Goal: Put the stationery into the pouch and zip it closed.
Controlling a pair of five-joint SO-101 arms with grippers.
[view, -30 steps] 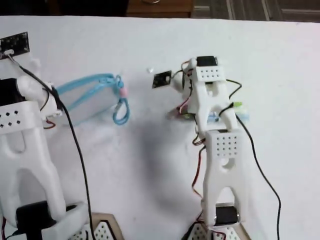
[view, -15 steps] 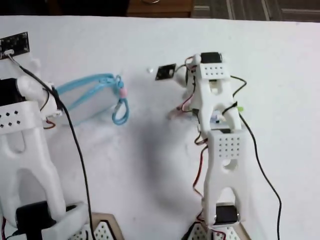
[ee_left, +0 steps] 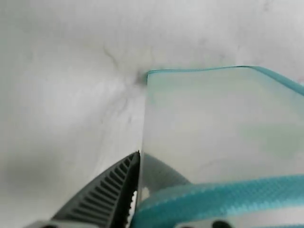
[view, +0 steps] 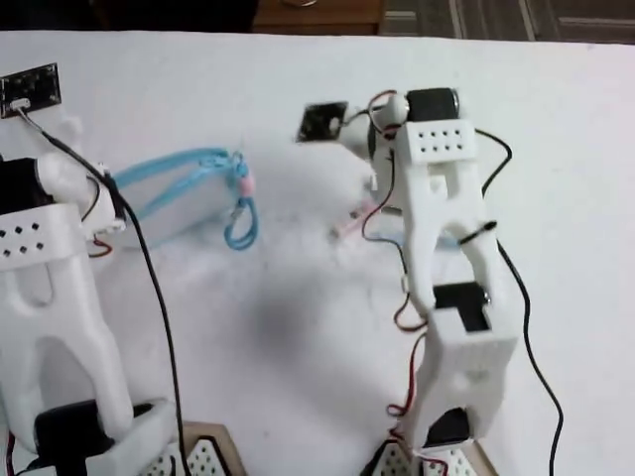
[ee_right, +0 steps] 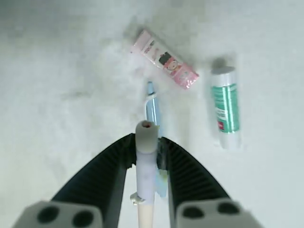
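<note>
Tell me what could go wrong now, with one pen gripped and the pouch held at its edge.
1. The right gripper clamps the pen on a narrow span; it might pivot or slip in transit.
2. The left gripper holds the pouch by one edge, and its mouth looks narrow; the pen may catch on its rim.

The clear plastic pouch (view: 174, 203) has light-blue zip edging; pink printed eraser packet (ee_right: 164, 65); green-and-white glue stick (ee_right: 224, 107); pale lilac pen (ee_right: 146, 161); white tabletop (view: 288, 337).
</note>
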